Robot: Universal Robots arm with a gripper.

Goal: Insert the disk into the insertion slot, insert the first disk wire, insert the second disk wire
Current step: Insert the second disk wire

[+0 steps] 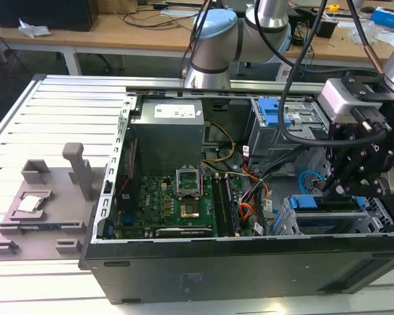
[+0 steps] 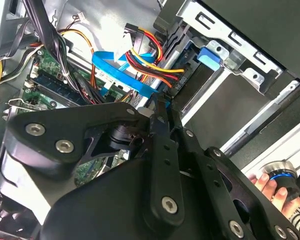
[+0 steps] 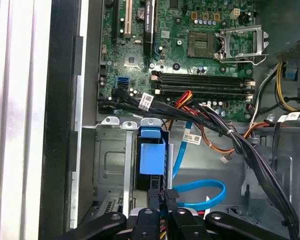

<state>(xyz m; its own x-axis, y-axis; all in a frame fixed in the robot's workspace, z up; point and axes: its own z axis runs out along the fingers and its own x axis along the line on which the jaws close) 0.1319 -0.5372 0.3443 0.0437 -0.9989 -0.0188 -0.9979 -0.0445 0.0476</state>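
The gripper (image 1: 333, 190) hangs over the slot (image 1: 295, 226) at the case's (image 1: 249, 269) front corner. The disk (image 1: 328, 203) already sits in that slot. In both wrist views the jaws are pressed nearly together, their tips at the dark plugs by the disk's end; whether they pinch one I cannot tell. The orange-red wire (image 2: 147, 60) and the blue cable (image 3: 202, 195) curve just beside the tips. The motherboard (image 1: 177, 207) lies beside the slot.
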